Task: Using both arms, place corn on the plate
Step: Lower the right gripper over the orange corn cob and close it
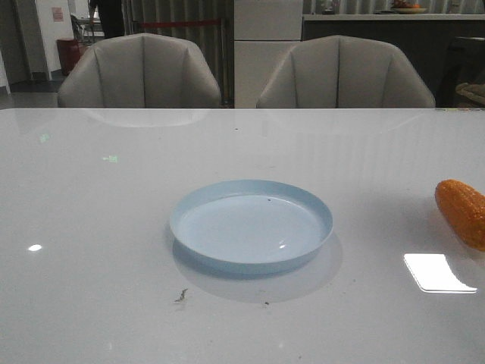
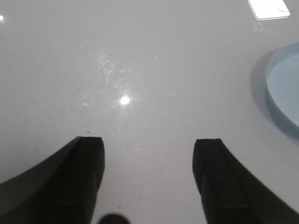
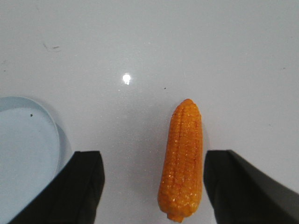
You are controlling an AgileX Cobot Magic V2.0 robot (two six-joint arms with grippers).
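White table (image 1: 114,250), corn (image 3: 182,163) below open right gripper (image 3: 154,186) fingers

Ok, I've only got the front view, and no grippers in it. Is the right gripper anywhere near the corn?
Observer: Yes. The right wrist view shows the right gripper open, with the corn lying on the table well below its fingers.
Operator: Touching it?
Observer: No, there's bare table on both sides of the cob.
Operator: And the left gripper?
Observer: The left gripper is open over bare table, with only the plate's edge in its view.
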